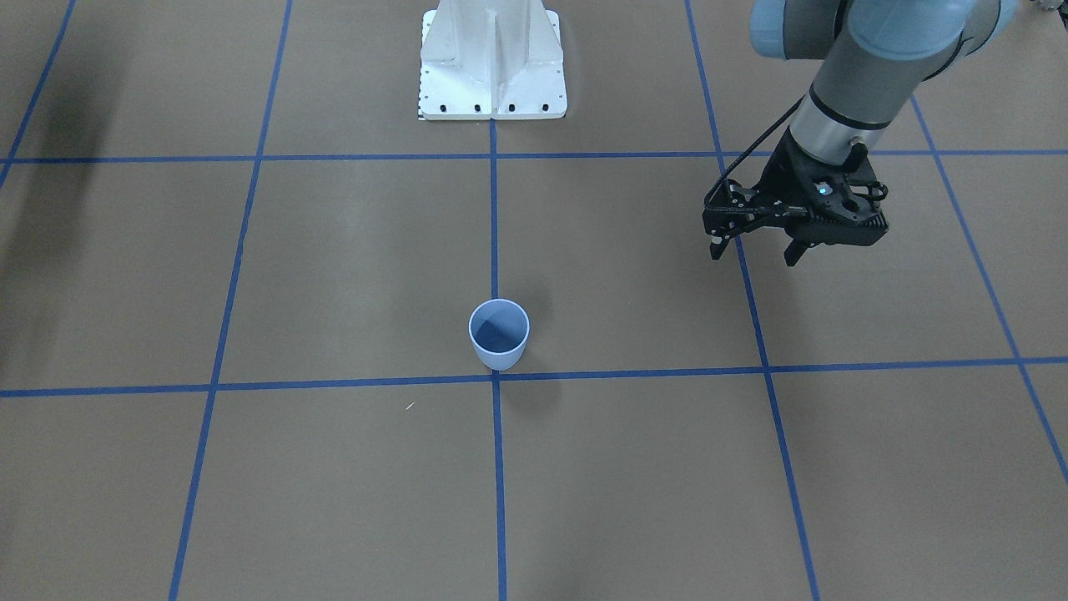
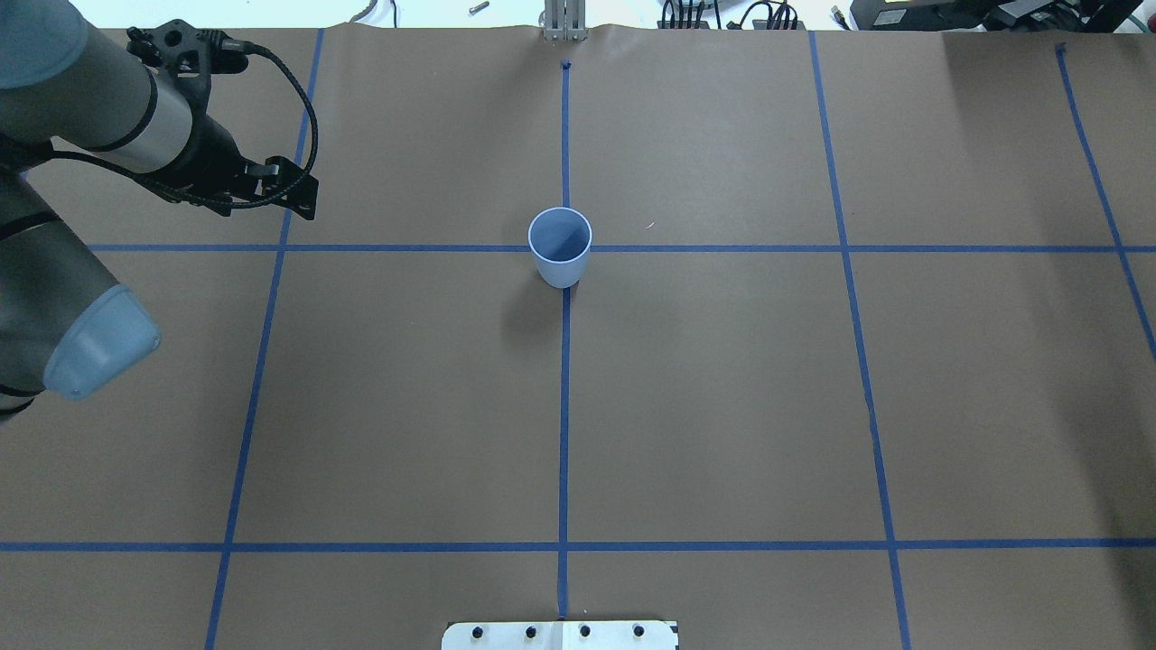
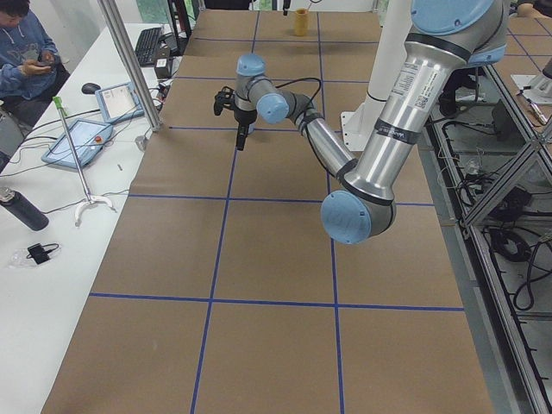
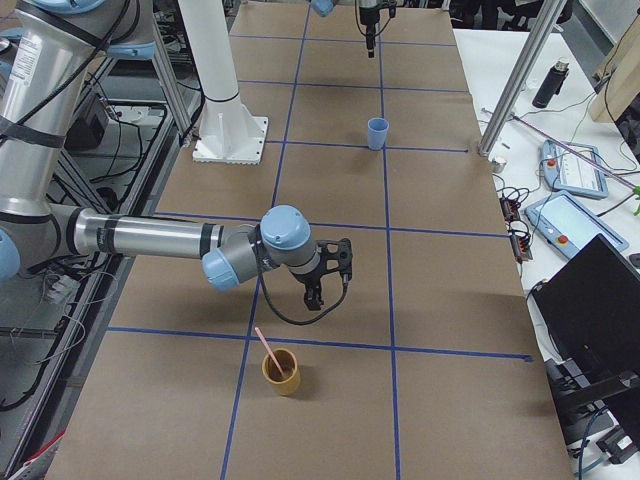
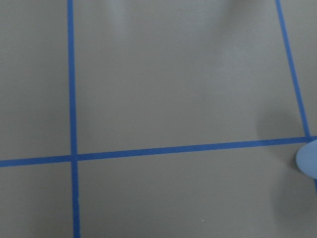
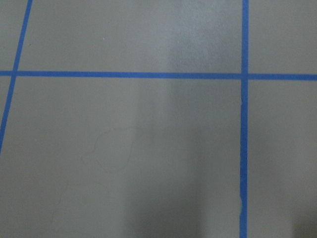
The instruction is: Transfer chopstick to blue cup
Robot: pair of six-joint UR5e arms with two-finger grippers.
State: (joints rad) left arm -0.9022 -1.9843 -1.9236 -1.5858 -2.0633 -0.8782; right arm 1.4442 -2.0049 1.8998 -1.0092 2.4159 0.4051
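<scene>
Well apart from the blue cup (image 1: 499, 334), the chopstick (image 4: 264, 344) leans in a tan cup (image 4: 283, 376); pickup is next, needing the right end effector (image 4: 314, 296) (grip: cannot tell) to pinch its top; the left end effector (image 1: 753, 253) hangs released.

The left arm (image 1: 851, 83) and right arm (image 4: 140, 237) are silver-grey tubes with pale blue joint caps. A black cable (image 2: 314, 126) loops to the black left end effector (image 1: 753, 254). Dark screws (image 1: 477, 108) line the white base (image 1: 492, 67).
</scene>
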